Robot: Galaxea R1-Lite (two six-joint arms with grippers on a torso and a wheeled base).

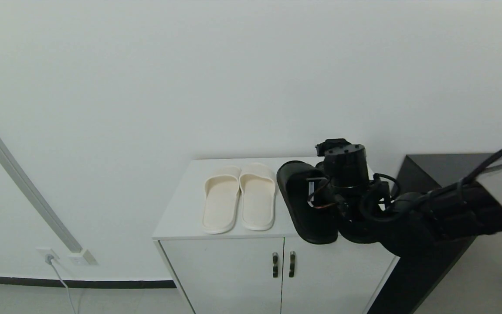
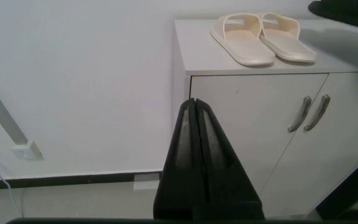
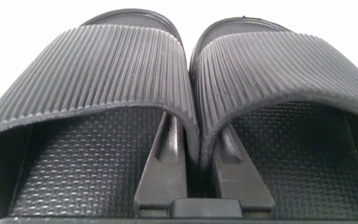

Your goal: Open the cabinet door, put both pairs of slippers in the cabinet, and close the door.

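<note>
Your right fingers (image 3: 163,168) pinch the black slippers (image 3: 104,74) mid-frame by their inner edges; one could slip out. Your left fingers (image 2: 182,155) sit pressed together, and the cabinet door (image 1: 229,274) is shut.

No readable text, no labels, numbers or signs on cabinet (image 1: 225,279), white slippers (image 1: 233,200), black slippers (image 1: 305,205)

White cabinet (image 1: 181,218) top: cream slippers (image 1: 239,198); black slippers (image 1: 303,205) held above it
</note>
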